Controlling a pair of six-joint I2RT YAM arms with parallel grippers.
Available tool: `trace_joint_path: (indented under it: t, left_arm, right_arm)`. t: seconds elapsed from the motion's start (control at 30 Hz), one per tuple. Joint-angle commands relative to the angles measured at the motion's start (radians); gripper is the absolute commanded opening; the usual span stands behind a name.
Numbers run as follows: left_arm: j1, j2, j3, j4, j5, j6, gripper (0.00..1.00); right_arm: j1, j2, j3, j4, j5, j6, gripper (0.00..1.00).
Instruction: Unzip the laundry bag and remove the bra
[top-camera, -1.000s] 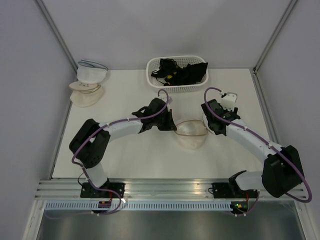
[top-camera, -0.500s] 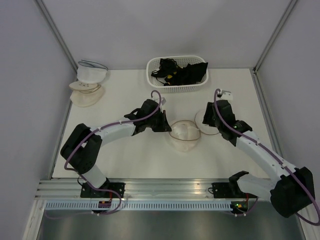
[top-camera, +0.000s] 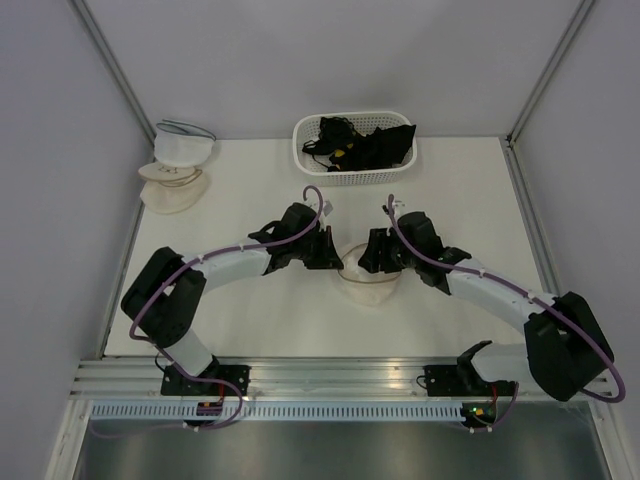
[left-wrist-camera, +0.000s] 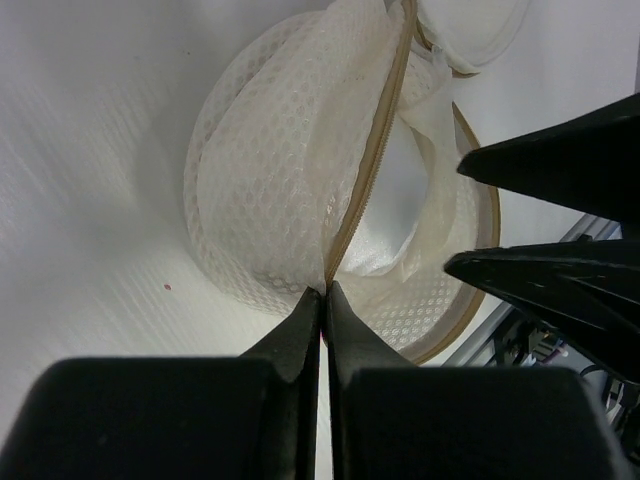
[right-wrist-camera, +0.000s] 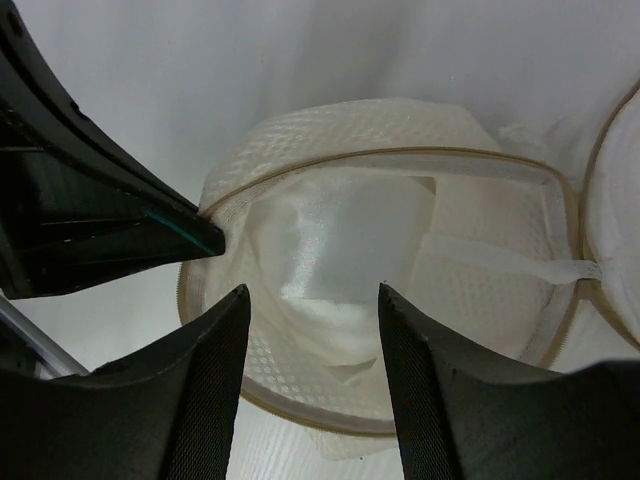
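Note:
The laundry bag (top-camera: 370, 285), a round cream mesh pouch with a beige rim, lies on the table between both arms, its zip open. My left gripper (top-camera: 336, 262) is shut on the bag's zip edge (left-wrist-camera: 345, 235) at the left of the opening. White satin fabric, the bra (right-wrist-camera: 330, 245), shows inside the bag (right-wrist-camera: 480, 235). My right gripper (right-wrist-camera: 312, 300) hangs open just above the opening, fingers apart over the bra (left-wrist-camera: 385, 235), touching nothing that I can see. In the top view it (top-camera: 368, 260) faces the left gripper across the bag.
A white basket (top-camera: 303, 150) of black garments stands at the back centre. Stacked cream and white dome pouches (top-camera: 175, 172) sit at the back left. A round cream piece with a beige rim (right-wrist-camera: 618, 230) lies against the bag's right side.
My right arm has swung left from the right side of the table until its open gripper is over the bag. The bag shifted slightly left, and the left gripper has kept its hold.

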Motion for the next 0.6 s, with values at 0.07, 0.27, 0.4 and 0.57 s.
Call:
trace_joint_path:
  t: [0.07, 0.27, 0.4, 0.57]
  left_arm:
    - [-0.007, -0.016, -0.010, 0.042, 0.034, 0.006, 0.02]
    - [-0.007, -0.019, -0.013, 0.042, 0.020, 0.002, 0.02]
    - [-0.007, -0.011, -0.010, 0.046, 0.018, -0.004, 0.02]
    - [-0.007, -0.011, -0.012, 0.074, 0.014, -0.009, 0.02]
  right_arm:
    - [0.026, 0.117, 0.046, 0.041, 0.043, -0.024, 0.59]
    - [0.054, 0.192, 0.063, 0.044, 0.056, -0.048, 0.59]
    - [0.063, 0.238, 0.054, 0.077, -0.028, -0.044, 0.38]
    - [0.071, 0.232, 0.063, 0.056, -0.039, -0.035, 0.00]
